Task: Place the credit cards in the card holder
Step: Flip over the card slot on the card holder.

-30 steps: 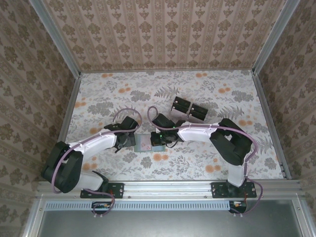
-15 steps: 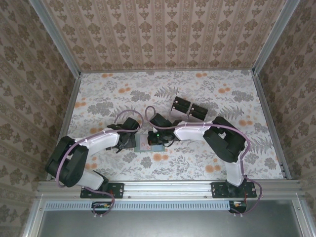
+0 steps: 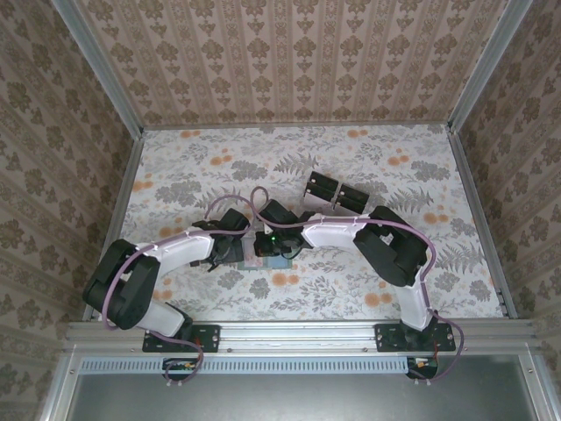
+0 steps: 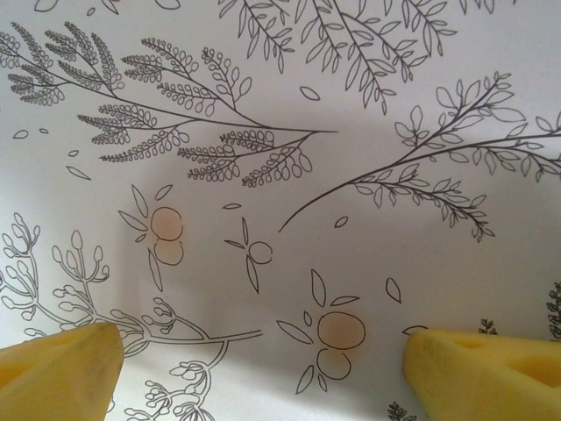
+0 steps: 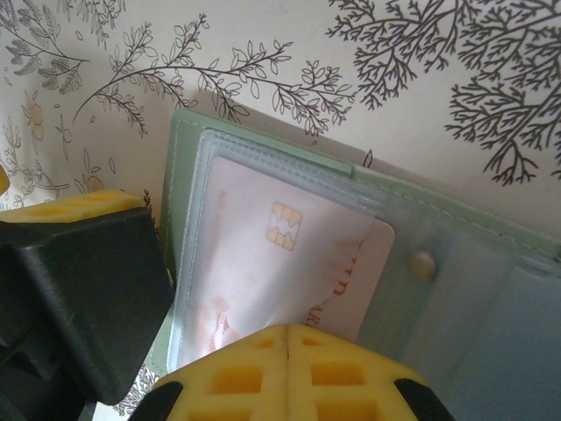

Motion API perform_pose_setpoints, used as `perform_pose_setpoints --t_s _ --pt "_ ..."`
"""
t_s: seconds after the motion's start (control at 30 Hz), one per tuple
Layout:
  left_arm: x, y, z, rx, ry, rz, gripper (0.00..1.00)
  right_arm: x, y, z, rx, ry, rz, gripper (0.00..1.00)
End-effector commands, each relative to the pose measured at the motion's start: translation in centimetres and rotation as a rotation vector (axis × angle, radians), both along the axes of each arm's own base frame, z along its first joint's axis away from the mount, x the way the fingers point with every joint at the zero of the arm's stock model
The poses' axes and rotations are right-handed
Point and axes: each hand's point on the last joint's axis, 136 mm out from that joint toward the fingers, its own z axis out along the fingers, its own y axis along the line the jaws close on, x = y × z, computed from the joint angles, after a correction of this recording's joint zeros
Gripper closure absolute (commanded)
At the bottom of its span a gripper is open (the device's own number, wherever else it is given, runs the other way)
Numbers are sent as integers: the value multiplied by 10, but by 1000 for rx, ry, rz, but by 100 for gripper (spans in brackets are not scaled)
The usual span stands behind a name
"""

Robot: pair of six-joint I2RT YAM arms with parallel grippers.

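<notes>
The holder (image 5: 186, 149) lies open on the worktop (image 4: 351, 88), a matte white sheet printed with fine grey ferns, branches and small orange fruit. The holder is soft, pale green, with a stitched edge, and is lined with glossy clear pockets. A small round stud (image 5: 423, 263) sits on the inner flap. One card (image 5: 263, 254) is in the left pocket. It is thin, whitish and round-cornered, with a gold chip on its face, and its right end sticks out of the pocket mouth.

The right tool (image 5: 289, 355) has its ribbed yellow pads pressed together with no gap along the seam. It sits over the near edge of the card, above the holder. I cannot tell whether it touches the card.

The left tool (image 4: 272, 377) is spread wide, with its two yellow tips at the frame's lower corners over bare worktop. In the right wrist view one black finger (image 5: 79, 298) with a yellow pad stands at the holder's left edge.

Well behind, a clear tray (image 3: 337, 191) holds black blocks.
</notes>
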Motion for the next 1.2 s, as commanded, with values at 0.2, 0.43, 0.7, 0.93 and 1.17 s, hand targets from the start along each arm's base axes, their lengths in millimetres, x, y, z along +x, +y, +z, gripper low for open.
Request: perform_pose_setpoints --t_s 0.2,0.43,0.7,0.93,1.17 --pt "-3 9 11 1 -12 30 0 2 -14 39 24 -75 -29 97" --pt "-2 20 13 12 -14 60 0 1 -29 27 -36 -72 -52 98" --pt "-2 27 5 46 6 77 0 -1 -28 7 -64 -48 -47 99" --pt "-1 27 1 60 24 79 0 1 -24 -3 -73 -34 -38 99" --pt "-1 26 1 61 29 78 0 1 -19 -9 -68 -21 -27 100"
